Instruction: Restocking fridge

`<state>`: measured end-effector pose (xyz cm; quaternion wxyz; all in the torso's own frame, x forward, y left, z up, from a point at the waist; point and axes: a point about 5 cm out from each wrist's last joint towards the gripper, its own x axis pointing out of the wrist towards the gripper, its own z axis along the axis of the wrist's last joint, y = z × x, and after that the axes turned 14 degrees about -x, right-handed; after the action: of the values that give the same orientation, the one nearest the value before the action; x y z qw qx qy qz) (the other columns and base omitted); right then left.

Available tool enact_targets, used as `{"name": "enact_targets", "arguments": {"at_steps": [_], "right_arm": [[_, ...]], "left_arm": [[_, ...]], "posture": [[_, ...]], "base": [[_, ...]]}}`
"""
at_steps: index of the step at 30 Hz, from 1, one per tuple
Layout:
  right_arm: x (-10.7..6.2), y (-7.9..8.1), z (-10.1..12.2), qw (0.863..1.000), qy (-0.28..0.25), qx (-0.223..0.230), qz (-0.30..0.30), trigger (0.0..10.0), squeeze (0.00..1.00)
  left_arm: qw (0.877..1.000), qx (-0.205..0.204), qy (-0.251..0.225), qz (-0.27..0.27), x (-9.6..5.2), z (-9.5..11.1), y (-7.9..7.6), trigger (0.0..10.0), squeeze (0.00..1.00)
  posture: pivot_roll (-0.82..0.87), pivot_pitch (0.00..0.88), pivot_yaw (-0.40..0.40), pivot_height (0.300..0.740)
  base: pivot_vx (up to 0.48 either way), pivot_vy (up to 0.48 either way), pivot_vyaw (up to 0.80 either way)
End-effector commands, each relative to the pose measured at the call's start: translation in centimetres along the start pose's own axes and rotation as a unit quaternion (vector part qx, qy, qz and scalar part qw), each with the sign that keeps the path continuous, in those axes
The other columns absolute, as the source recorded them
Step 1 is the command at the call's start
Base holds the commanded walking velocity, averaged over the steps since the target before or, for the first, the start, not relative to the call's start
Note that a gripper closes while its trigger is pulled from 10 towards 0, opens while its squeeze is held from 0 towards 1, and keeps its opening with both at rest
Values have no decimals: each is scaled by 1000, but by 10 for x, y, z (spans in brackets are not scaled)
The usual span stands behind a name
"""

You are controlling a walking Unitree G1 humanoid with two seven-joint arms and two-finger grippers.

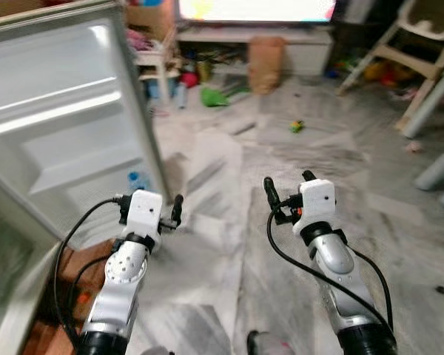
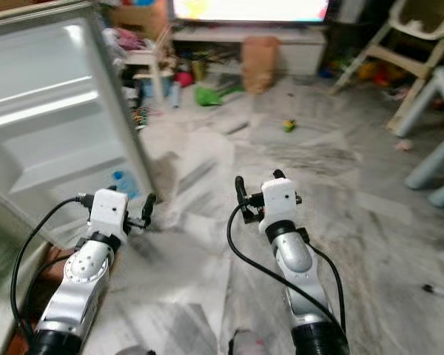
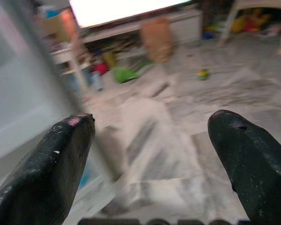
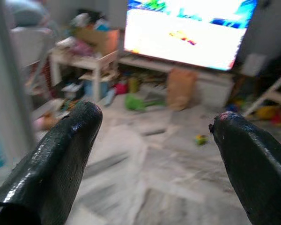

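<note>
The fridge door (image 1: 59,126) stands wide open on my left, its white inner shelves bare but for a small blue bottle. A strip of the fridge body (image 1: 4,281) shows at the lower left. My left gripper (image 1: 149,203) hovers just off the door's lower edge, open, with nothing between its fingers (image 3: 61,154). My right gripper (image 1: 288,183) is held over the marble floor in the middle, also open and empty, its fingers (image 4: 70,140) spread apart. The pictures are blurred.
A small blue bottle (image 1: 137,180) is in the door's bottom shelf. Farther off are a brown paper bag (image 1: 266,63), a lit TV (image 1: 255,9), a green toy (image 1: 214,96), a small toy (image 1: 297,126), a cluttered little table (image 1: 157,63) and white chair legs (image 1: 429,96) at the right.
</note>
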<state>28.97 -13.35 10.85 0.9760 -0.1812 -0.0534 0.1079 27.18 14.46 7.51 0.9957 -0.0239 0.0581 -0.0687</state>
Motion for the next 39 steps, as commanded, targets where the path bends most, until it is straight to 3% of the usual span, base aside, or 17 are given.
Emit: {"name": "enact_targets", "arguments": {"at_steps": [1,24,33,39], "right_arm": [[-2,-1,-4,1000,8,-2,0,10000,0],[-3,5,-4,1000,9,8,-1,10000,0],[11,1,20,999,-27,11,-13,10000,0],[13,0,24,999,-32,10,-17,10000,0]], "left_arm": [[1000,0,-6,-15,2,2,-5,10000,0],[1000,0,-5,-25,1,4,-9,10000,0],[1000,22,-4,-18,-3,11,4,10000,0],[999,33,-11,-22,-1,20,4,10000,0]], "posture": [[16,72,38,740],[18,89,60,740],[37,112,82,740],[44,131,81,740]], "base": [[416,0,-800],[393,0,-800],[372,0,-800],[121,0,-800]]}}
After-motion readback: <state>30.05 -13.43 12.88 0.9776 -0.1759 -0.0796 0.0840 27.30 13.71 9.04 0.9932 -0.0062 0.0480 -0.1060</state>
